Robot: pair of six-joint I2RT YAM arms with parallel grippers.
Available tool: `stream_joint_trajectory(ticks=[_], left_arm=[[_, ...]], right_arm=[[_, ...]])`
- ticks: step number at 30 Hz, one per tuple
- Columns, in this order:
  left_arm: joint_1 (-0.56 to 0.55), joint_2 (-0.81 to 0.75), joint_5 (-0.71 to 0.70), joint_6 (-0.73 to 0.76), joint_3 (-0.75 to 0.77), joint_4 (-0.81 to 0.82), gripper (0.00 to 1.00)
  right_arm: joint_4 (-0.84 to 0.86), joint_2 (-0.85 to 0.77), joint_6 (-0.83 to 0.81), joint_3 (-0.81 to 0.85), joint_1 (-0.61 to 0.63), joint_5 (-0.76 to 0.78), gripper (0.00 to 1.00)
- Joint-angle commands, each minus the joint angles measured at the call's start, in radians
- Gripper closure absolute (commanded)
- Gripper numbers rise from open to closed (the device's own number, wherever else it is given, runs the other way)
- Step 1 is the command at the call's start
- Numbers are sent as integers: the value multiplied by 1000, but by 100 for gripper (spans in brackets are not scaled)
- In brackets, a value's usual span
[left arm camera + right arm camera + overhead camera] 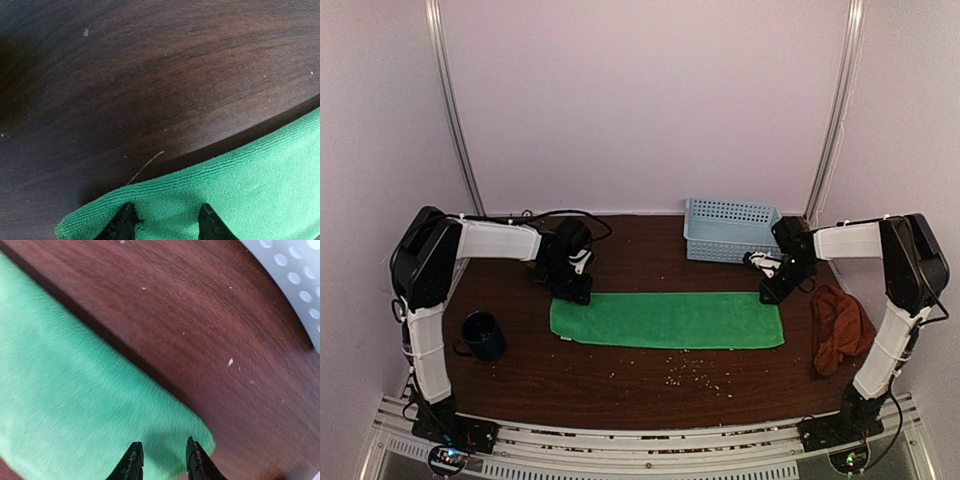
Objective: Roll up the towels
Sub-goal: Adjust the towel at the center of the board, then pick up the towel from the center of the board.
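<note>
1. The green towel (667, 320) lies flat in a long strip across the middle of the table (570, 380). It runs from left to right.
2. The rust towel (840, 328) sits in a crumpled heap near the right edge of the table, just right of the green one.
3. The left gripper (167, 225) is at the far left corner of the green towel. Its two fingers are apart, with the tips over the towel's edge. I cannot tell if they press on the cloth.
4. The right gripper (163, 462) is at the far right corner of the green towel. Its fingers are a little apart and hold nothing.
5. A light-blue basket (730, 230) with holes in its sides stands at the far right, behind the right gripper. I cannot see much of its inside.
6. A dark blue mug (480, 335) stands near the left edge. Its inside is too dark to see.
7. Small crumbs (690, 375) lie on the table near the green towel's near edge.
</note>
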Motion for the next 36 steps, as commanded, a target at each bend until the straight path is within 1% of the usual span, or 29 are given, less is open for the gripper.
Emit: stream_joint_trajectory(ticks=[1, 3, 5, 8, 9, 11, 14, 17, 25, 32, 34, 36], left_arm=[[9, -154, 13, -1, -60, 40, 54], [9, -228, 6, -2, -92, 28, 50], [10, -271, -10, -6, -124, 7, 46], [13, -265, -65, -13, -149, -69, 44], [14, -257, -83, -16, -161, -88, 44], [14, -258, -99, -24, -199, -89, 43], [22, -285, -92, -47, -258, -61, 38], [31, -286, -72, -51, -288, -42, 38], [47, -242, -33, -32, -326, -11, 42], [57, -239, -31, -33, -349, 3, 44], [57, -241, -13, -31, -354, 13, 44], [57, -236, 17, -28, -360, 27, 46]], right_arm=[[-95, -166, 59, -18, -13, -27, 66], [-128, -212, 70, -30, -25, -32, 62], [-174, -226, 67, -34, -45, -38, 59], [-258, -203, 40, -37, -73, -90, 55], [-286, -188, 31, -39, -76, -109, 52], [-296, -168, 24, -51, -78, -138, 48], [-282, -135, 29, -57, -78, -157, 46], [-274, -93, 42, -41, -78, -174, 44], [-212, -21, 104, -19, -82, -112, 44], [-198, 26, 110, -6, -97, -122, 45], [-194, 34, 111, -3, -102, -132, 48], [-190, 42, 107, 1, -105, -147, 54]])
